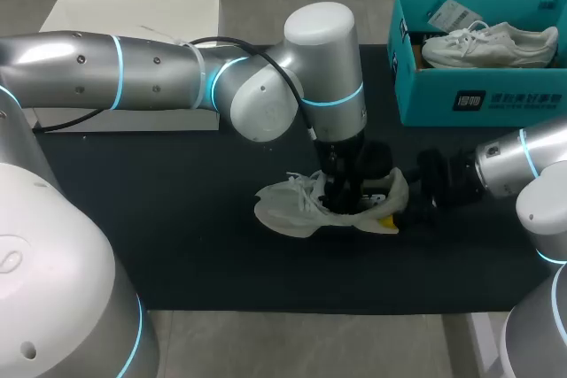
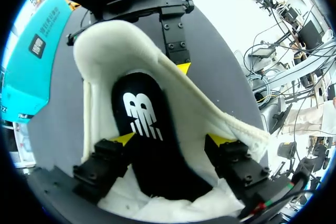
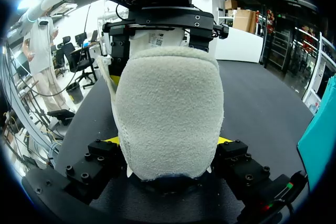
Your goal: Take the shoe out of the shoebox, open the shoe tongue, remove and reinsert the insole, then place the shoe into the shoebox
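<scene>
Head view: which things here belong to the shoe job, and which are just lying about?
Job: white shoe, its black insole, teal shoebox, left gripper, right gripper.
Lying about: second white shoe and a tag inside the shoebox; white board at the table's far corner.

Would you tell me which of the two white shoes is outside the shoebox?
The shoe at mid-table, in the right gripper; the other shoe sits inside the teal shoebox.

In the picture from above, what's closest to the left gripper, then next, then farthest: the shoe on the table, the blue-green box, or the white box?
1. The shoe: the left gripper is down in it.
2. The blue-green box, back right.
3. The white box, back left, farthest.
</scene>
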You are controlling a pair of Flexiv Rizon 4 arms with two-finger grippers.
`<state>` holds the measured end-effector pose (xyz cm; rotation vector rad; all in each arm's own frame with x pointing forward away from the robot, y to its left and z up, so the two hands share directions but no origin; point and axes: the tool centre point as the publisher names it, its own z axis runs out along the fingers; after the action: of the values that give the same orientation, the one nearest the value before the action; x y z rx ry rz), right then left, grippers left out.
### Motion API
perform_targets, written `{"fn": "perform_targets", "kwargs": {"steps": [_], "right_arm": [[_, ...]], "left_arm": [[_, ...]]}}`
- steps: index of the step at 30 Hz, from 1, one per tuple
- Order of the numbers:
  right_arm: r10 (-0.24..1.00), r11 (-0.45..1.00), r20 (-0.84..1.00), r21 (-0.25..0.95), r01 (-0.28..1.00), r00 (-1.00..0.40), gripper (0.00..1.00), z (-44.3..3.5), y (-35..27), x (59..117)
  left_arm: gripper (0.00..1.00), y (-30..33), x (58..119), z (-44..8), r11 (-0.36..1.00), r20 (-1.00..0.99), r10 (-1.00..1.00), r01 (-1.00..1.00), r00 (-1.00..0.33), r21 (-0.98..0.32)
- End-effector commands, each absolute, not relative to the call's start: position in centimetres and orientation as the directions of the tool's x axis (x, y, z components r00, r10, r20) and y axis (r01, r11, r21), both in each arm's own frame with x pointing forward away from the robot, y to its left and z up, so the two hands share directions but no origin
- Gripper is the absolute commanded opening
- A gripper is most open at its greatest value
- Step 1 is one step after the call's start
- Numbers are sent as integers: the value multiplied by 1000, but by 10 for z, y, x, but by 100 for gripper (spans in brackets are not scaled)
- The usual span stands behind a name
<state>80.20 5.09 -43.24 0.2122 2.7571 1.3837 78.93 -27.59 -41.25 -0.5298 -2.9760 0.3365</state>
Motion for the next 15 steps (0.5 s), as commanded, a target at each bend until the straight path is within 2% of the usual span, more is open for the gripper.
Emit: {"fn": "perform_targets", "kwargs": {"steps": [1,4,8,10,13,15], "right_arm": [[149,591,18,800,103,-989,0,-439,52,805],[149,591,18,800,103,-989,0,-439,52,805],[149,591,18,800,103,-989,0,-439,52,805],[149,591,18,800,103,-989,0,-439,52,805],[149,591,18,800,103,-989,0,-439,52,805],[149,591,18,800,103,-989,0,-439,52,805]], "left_arm": [[41,-281,789,-422,919,54,342,322,-938,-228],[31,-282,790,-418,917,49,342,322,-938,-237],[30,-281,792,-417,919,26,337,323,-941,-227],[31,-280,794,-419,922,19,329,317,-944,-223],[38,-278,797,-426,927,3,317,309,-949,-212],[39,-277,797,-431,931,-10,303,298,-953,-209]]}}
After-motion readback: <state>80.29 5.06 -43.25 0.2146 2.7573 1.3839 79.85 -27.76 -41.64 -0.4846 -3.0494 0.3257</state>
